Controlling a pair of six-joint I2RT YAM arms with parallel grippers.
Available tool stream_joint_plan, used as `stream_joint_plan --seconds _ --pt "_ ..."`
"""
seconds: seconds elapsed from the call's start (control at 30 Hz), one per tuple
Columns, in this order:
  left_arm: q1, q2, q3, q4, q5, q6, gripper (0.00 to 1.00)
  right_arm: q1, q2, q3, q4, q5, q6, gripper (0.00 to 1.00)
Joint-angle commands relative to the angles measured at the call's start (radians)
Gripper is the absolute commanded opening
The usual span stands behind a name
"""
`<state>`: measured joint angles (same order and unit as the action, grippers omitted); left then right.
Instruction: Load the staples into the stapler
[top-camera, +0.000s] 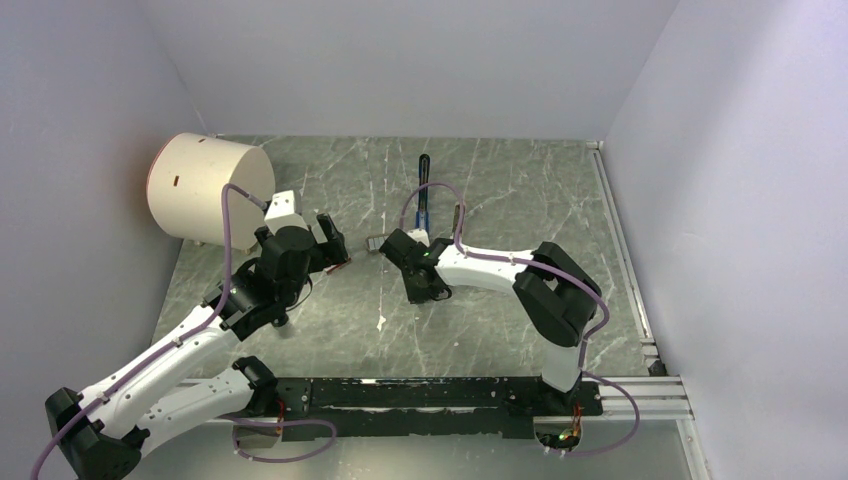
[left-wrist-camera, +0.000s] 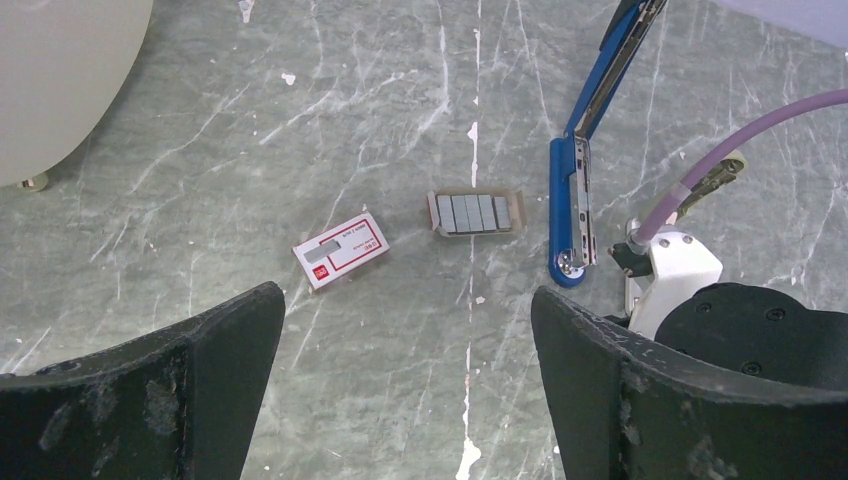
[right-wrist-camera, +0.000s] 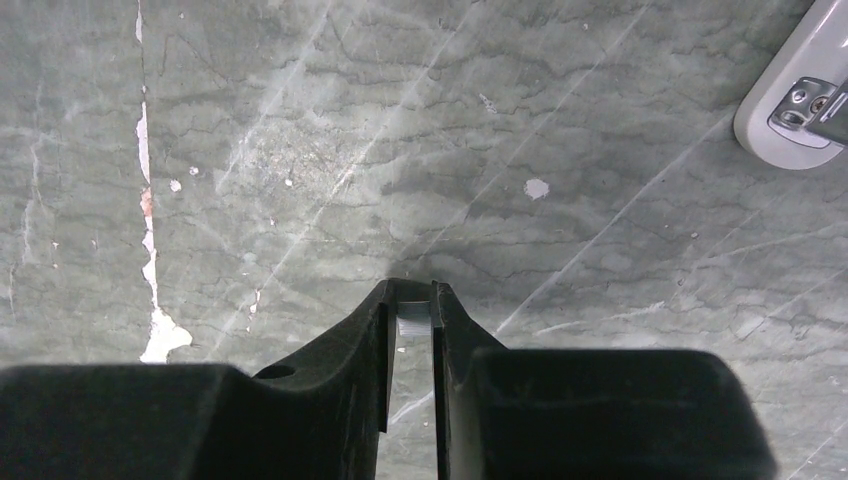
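Note:
The blue stapler (left-wrist-camera: 572, 205) lies swung open on the table, with its upper half (left-wrist-camera: 618, 55) stretching straight away to the back. It also shows in the top view (top-camera: 425, 185). A small open tray of staple strips (left-wrist-camera: 476, 212) sits just left of the stapler's hinge end. My right gripper (right-wrist-camera: 412, 300) is shut on a short silver staple strip (right-wrist-camera: 414, 324) and holds it just above bare table, near the stapler's near end (top-camera: 432, 288). My left gripper (left-wrist-camera: 405, 345) is open and empty, hovering short of the tray (top-camera: 338, 247).
A red-and-white staple box (left-wrist-camera: 341, 249) lies left of the tray. A large beige cylinder (top-camera: 205, 185) stands at the back left. A pale grey rounded part (right-wrist-camera: 795, 100) shows in the right wrist view's upper right corner. Purple cable (left-wrist-camera: 740, 140) loops over the right wrist.

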<state>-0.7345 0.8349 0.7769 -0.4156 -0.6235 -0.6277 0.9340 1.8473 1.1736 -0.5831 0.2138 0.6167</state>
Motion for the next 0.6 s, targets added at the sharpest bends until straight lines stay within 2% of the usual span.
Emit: stream_joint_plan --seconds 0.0,0.23,0.57 --pt "0.007 -0.006 0.003 0.017 0.010 -0.001 0.98 -0.013 -0.021 -0.012 0.007 0.064 0.015 0.19" --pt "0.006 0.003 0.005 0.017 0.014 0.000 0.98 -0.060 -0.147 -0.050 0.066 0.167 0.047 0.18" --pt "0.006 0.014 0.007 0.022 0.016 0.003 0.98 -0.228 -0.252 -0.122 0.202 0.296 0.033 0.19"
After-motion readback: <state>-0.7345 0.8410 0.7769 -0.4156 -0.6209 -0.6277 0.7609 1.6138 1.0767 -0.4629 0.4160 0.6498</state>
